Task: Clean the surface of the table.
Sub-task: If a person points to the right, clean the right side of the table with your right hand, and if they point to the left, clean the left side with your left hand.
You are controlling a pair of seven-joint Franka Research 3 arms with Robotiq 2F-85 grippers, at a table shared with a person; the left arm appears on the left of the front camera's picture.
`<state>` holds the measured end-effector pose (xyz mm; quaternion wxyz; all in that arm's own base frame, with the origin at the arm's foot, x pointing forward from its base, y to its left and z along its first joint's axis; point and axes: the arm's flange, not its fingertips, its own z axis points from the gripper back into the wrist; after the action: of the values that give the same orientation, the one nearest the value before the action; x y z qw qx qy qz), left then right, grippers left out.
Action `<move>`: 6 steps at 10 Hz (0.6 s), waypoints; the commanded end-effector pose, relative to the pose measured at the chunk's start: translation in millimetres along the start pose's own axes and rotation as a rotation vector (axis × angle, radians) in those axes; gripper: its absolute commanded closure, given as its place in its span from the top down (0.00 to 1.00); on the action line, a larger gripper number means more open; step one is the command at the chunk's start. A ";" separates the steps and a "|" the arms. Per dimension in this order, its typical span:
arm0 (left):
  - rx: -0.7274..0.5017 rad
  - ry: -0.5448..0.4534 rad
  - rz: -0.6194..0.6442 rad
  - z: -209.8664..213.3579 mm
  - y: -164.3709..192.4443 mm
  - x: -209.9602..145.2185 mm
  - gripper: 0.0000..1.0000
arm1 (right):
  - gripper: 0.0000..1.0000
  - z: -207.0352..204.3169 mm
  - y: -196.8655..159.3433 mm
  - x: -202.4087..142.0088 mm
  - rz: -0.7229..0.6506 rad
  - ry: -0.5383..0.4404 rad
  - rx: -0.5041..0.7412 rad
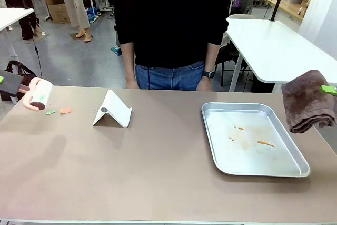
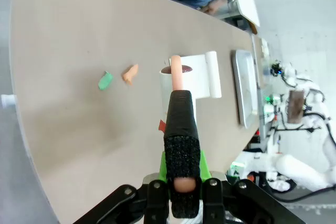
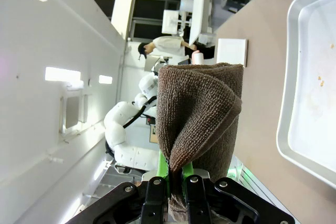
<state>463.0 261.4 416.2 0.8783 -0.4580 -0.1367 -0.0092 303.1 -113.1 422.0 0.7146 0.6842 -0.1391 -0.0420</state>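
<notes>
Tan-brown matte table [image 1: 158, 172] sits under both raised grippers.
Left gripper [image 2: 181, 114] is clamped on a pink lint roller [image 1: 38, 94] handle, right gripper [image 3: 177, 176] pinching a brown terry cloth [image 1: 308, 101].

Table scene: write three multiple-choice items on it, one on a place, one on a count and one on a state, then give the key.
1. Where does the white stand sit relative to the metal tray?
A. Inside it
B. To its right
C. To its left, on the table

2. How many small scraps lie near the lint roller?
A. One
B. Two
C. Four

3. What state is the right pincer in?
A. Shut on the brown cloth
B. Open and empty
C. Shut on a sponge

Key:
1 C: the stand rests on the bare tabletop, left of the tray.
2 B: one green and one orange piece lie side by side.
3 A: the folded cloth is pinched between its fingers and hangs above the table's right end.
</notes>
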 end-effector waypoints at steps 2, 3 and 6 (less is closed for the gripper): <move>0.024 -0.034 0.041 -1.4 41.5 24.0 0.22 | 0.00 0.9 2.1 -0.5 -0.004 0.007 0.005; 0.038 -0.023 0.075 -4.8 54.1 28.5 0.22 | 0.00 0.9 2.1 -0.5 -0.004 0.007 0.005; 0.068 -0.005 0.182 -7.7 78.5 35.2 0.22 | 0.00 0.9 2.1 -0.5 -0.004 0.007 0.005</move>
<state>506.2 300.8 346.6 0.8912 -0.4368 -0.1069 0.0595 303.1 -112.9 421.9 0.7147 0.6842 -0.1388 -0.0419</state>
